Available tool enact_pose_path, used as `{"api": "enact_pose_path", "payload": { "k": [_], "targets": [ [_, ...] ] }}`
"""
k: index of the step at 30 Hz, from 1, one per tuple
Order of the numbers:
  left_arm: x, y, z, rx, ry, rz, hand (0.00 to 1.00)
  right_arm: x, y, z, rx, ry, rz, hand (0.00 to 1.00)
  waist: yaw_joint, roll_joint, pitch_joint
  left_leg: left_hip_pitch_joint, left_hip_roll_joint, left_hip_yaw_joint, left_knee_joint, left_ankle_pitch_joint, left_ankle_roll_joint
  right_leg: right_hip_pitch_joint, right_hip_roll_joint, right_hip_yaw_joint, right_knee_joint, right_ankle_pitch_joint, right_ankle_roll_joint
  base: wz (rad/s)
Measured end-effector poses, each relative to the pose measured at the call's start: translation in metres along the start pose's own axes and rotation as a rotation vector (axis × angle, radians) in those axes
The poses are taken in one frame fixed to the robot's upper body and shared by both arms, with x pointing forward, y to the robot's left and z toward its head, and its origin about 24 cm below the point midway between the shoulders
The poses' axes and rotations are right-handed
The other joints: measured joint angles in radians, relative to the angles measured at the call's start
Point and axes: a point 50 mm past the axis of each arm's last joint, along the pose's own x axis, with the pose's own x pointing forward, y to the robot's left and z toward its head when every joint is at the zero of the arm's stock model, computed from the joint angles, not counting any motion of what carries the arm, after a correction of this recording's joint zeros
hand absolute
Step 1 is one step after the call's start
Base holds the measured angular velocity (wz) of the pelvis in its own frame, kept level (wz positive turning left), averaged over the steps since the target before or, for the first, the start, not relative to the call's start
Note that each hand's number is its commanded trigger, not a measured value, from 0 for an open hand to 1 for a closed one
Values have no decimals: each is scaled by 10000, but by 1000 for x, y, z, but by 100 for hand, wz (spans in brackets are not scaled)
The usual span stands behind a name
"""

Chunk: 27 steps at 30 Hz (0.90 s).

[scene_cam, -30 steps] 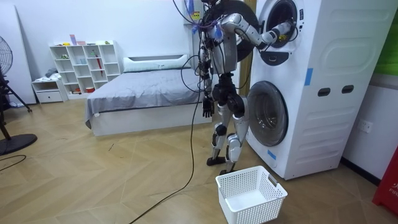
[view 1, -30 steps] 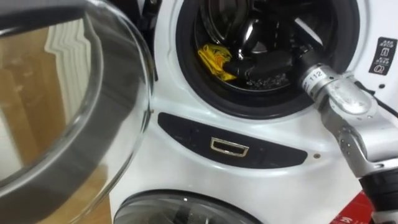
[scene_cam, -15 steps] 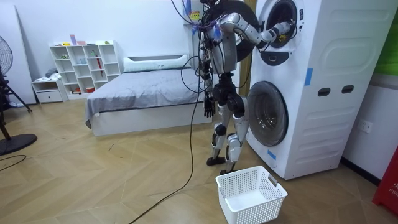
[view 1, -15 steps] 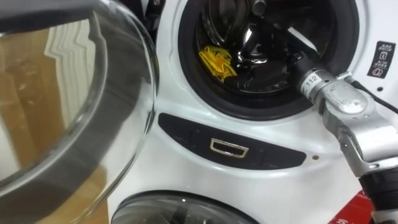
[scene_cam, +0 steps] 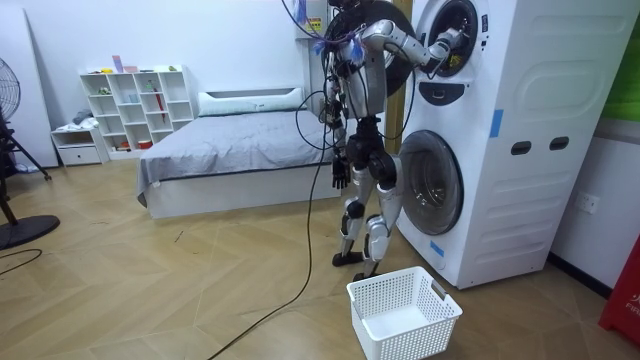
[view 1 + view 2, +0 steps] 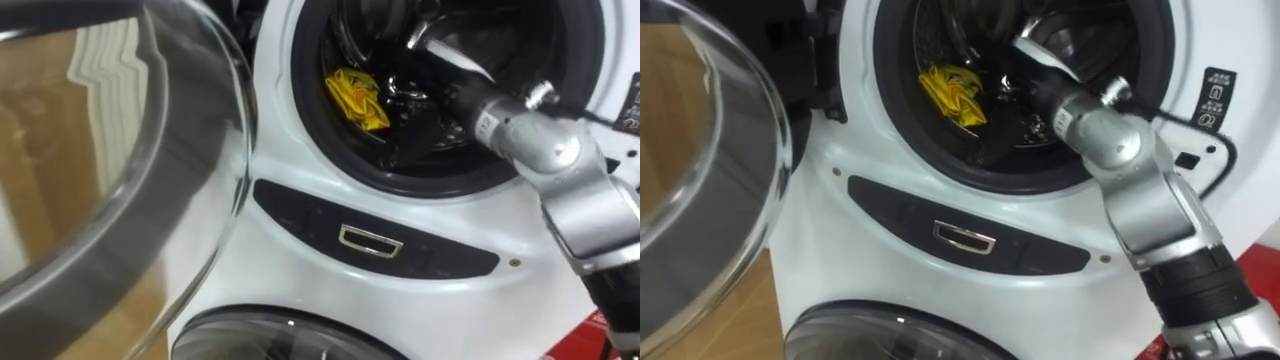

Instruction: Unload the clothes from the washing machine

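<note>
– The right hand [image 6: 430,95]?
– Dark inside the washing machine [image 6: 290,240]; its grasp can't be made out.
– The yellow cloth [image 6: 357,98]?
– Runs into shadow. The glass door [image 6: 190,150] is cut off at the edge.

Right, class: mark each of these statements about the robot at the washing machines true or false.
1. The upper door stands open. True.
2. The yellow cloth lies in the white basket. False: it lies inside the upper drum.
3. The right hand reaches into the upper drum. True.
4. The lower door is open. False: it is shut.
5. The white basket stands on the floor. True.
</note>
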Motion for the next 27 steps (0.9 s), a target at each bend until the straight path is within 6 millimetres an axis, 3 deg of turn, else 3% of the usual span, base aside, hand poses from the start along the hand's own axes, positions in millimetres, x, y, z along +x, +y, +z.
{"api": "enact_pose_path", "payload": {
  "k": [5,7,10,21,22,23,24,27],
  "targets": [
    [0,1,9,76,-325,38,0,-3,3,34,-2455,-459,-6,0,194,-32,41,14,73,94,-68,-40,-56,-95,49,27,58,-170,-12,-5],
    [0,2,12,75,-390,64,0,-2,2,40,-2981,-310,82,0,272,-55,44,8,89,92,-97,-34,-65,-107,68,28,47,-174,-23,-2],
    [0,2,14,78,-447,112,0,-1,3,40,-3047,-154,133,0,344,-58,43,30,101,95,-133,-16,-92,-104,81,33,36,-120,-120,0],
    [-1,7,18,85,-615,473,0,-3,3,39,-3510,390,-6,0,531,-98,65,15,104,85,-139,-15,-101,-105,81,27,32,-142,-71,0],
    [-1,7,18,83,-615,522,0,-3,2,39,-3584,405,-4,9,531,-107,71,11,104,84,-139,-15,-101,-106,81,27,29,-141,-70,0],
    [-1,7,18,82,-616,555,0,-3,2,40,-3621,417,11,60,531,-108,71,7,104,85,-139,-16,-103,-106,81,26,26,-141,-70,0],
    [-1,7,18,76,-616,558,0,-3,2,40,-3625,429,21,100,531,-108,71,7,103,83,-139,-16,-103,-106,81,27,26,-141,-69,0],
    [-1,7,19,-28,-622,550,0,-4,3,40,-3555,531,157,100,527,-108,71,5,102,79,-142,-14,-102,-100,79,13,28,-131,-87,0]
  ]
}}
